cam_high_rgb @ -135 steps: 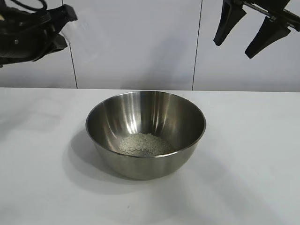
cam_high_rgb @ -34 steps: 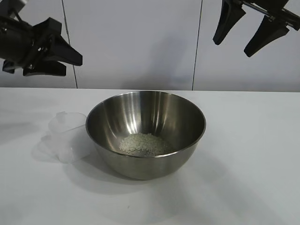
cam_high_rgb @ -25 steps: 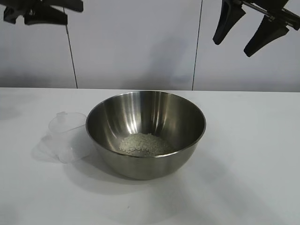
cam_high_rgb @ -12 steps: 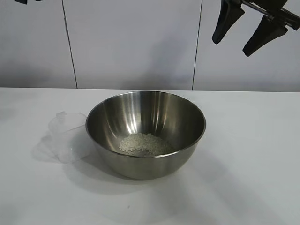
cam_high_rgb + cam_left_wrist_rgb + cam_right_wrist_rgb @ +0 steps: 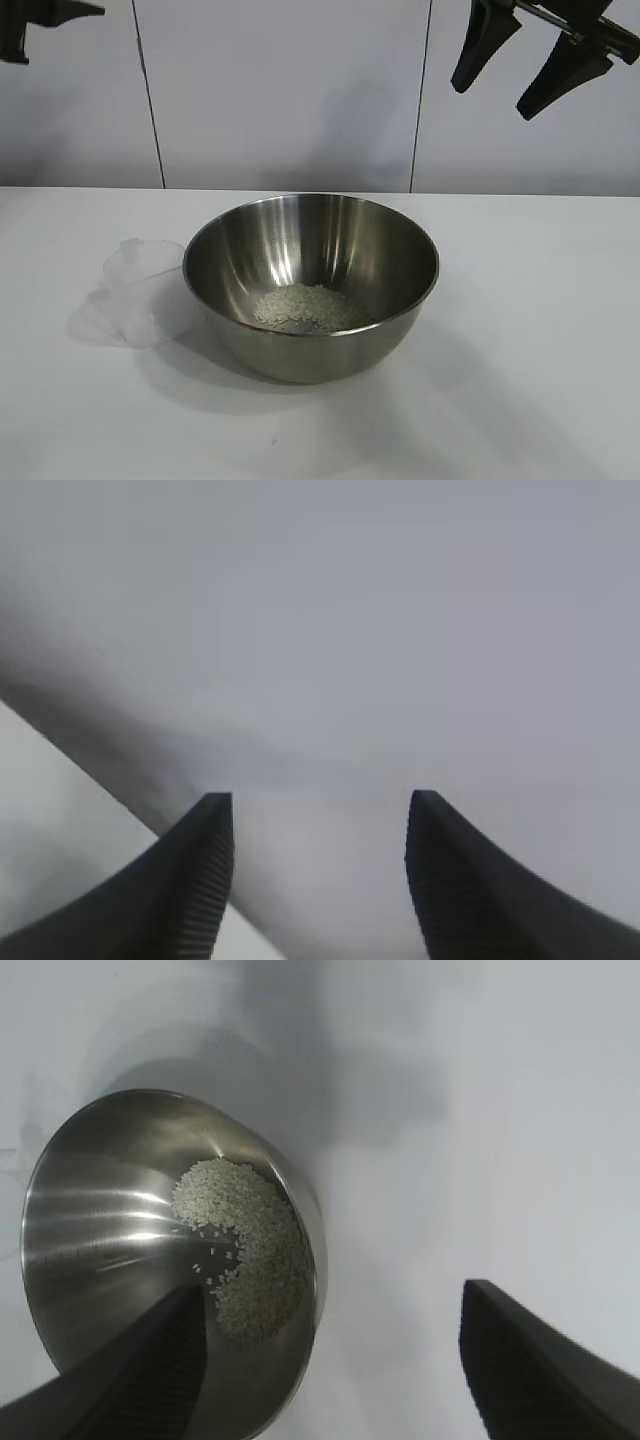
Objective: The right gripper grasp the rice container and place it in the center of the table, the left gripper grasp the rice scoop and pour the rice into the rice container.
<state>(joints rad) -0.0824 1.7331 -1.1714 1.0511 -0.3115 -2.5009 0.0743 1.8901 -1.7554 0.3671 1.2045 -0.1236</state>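
The steel bowl [image 5: 311, 285] sat in the middle of the white counter [image 5: 520, 330], with a small heap of rice [image 5: 305, 307] lying in its bottom. The clear plastic scoop [image 5: 140, 290] stood on the counter just beside the bowl, on the left arm's side, seemingly empty and with nothing holding it.

Over the last moments the left claw [image 5: 40, 20] had let go of the scoop and climbed away; a second and a half earlier it hung above the scoop, and now only a sliver of it showed at the top corner of the outside view. In its own wrist view the left claw [image 5: 320, 880] had its two fingers spread apart with nothing between them, facing a plain grey surface.

The right claw [image 5: 520, 65] had not moved, parked high above the far right of the counter, its fingers wide apart and empty; from its wrist view the bowl [image 5: 110, 1250] and rice [image 5: 245, 1250] lay below.

Judged from this, both steps looked complete: bowl centred, rice poured, scoop set down, and the left arm retreating
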